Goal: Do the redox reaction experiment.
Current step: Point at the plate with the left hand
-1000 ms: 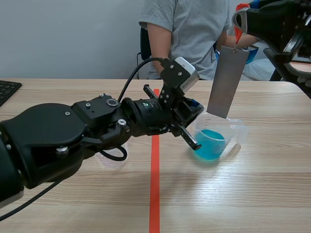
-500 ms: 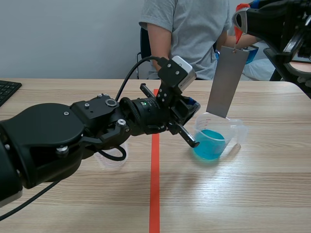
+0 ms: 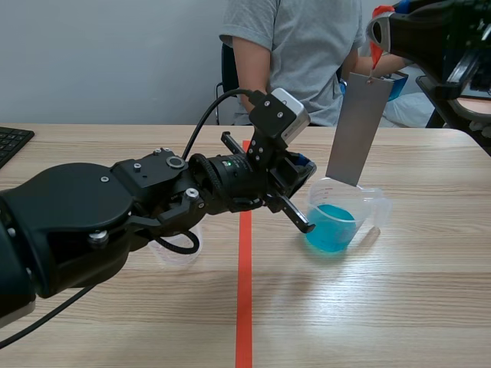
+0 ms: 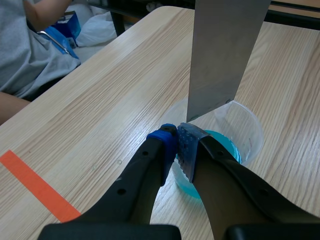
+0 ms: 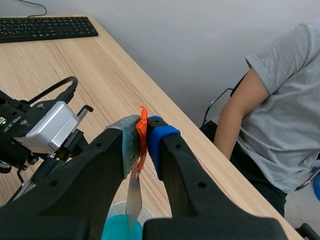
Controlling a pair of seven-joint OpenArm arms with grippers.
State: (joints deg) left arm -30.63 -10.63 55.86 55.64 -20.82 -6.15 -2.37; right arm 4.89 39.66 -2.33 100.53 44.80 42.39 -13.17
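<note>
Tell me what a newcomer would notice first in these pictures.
The tall grey metal sheet stands out most: it hangs upright from an orange tab pinched in the right gripper, with its lower edge at the mouth of the clear cup, right of the red tape line. Next is the bright blue liquid in that cup, with the left gripper shut beside it. A person in a grey shirt sits across the table.

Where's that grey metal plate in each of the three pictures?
Scene view: grey metal plate hangs upper right, lower edge at the cup of blue liquid.
Left wrist view: just ahead of the left pincer, over the cup.
Right wrist view: edge-on sliver hanging from the right pincer.
Shared landmark: the cup.
</note>
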